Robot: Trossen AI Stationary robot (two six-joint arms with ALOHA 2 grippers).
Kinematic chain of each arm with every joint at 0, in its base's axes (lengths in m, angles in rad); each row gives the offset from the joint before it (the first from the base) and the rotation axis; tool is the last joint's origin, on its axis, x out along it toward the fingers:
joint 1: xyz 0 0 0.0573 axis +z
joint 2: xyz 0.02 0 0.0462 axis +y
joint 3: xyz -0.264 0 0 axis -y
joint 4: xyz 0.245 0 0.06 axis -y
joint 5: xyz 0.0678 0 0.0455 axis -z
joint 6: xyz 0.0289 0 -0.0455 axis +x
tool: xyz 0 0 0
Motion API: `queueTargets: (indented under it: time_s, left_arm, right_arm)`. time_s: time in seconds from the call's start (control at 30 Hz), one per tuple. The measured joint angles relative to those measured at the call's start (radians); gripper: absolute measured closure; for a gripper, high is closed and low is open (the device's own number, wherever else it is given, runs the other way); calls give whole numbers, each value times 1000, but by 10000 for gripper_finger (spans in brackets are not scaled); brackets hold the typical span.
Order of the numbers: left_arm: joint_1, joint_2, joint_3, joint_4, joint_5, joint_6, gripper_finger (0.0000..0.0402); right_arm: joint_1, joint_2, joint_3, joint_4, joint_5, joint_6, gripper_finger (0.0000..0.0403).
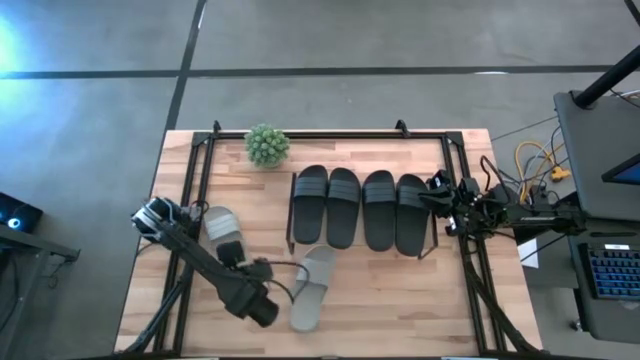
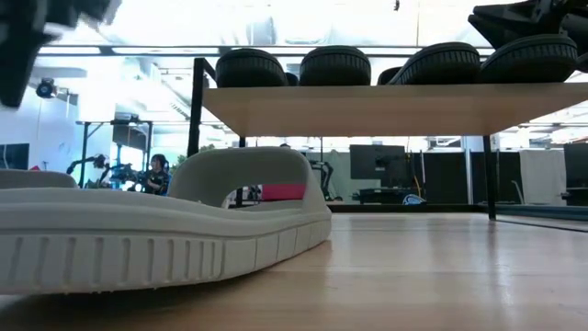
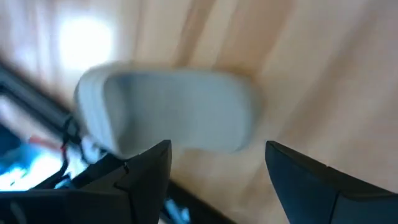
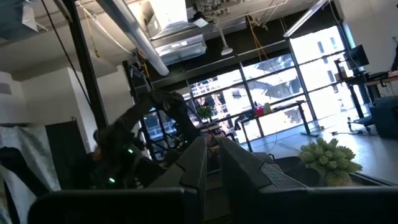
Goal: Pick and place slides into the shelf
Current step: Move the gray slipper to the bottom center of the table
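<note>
Four black slides (image 1: 362, 208) lie side by side on the shelf's pale top board (image 2: 395, 108). Two grey slides rest sole-down on the table: one near the left rail (image 1: 221, 232), one nearer the middle (image 1: 313, 288), which fills the low view (image 2: 156, 221). My left gripper (image 3: 214, 171) hangs open over the left grey slide (image 3: 168, 109), clear of it. My right gripper (image 1: 440, 192) is shut and stands at the shelf's right end, just above the rightmost black slide (image 2: 533, 57). My right gripper (image 2: 528, 18) stands close over the rightmost black slide's strap (image 1: 412, 190). I cannot tell whether it touches the strap.
A small potted plant (image 1: 266, 145) stands at the table's far edge, left of the shelf. A black rail frame (image 1: 200, 165) runs around the table. Yellow cables and a desk (image 1: 545, 160) lie beyond the right edge. Bare wood (image 1: 390, 300) shows in front of the shelf.
</note>
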Motion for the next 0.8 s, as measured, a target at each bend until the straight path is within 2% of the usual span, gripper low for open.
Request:
queueTargets:
  time_s: [0.1,0.23,0.43,0.63,0.8]
  left_arm:
    - [10,-14,-140,-2,17,-60,158]
    - [24,-14,-246,-1,76,-85,158]
    - [24,-15,-292,1,49,-84,158]
    - [27,-15,-335,71,46,-83,158]
    - [27,-15,-354,-4,27,-83,158]
  right_arm:
    - [0,0,0,0,0,0,364]
    - [0,0,0,0,0,0,364]
    - [0,0,0,0,0,0,364]
    - [0,0,0,0,0,0,364]
    - [0,0,0,0,0,0,364]
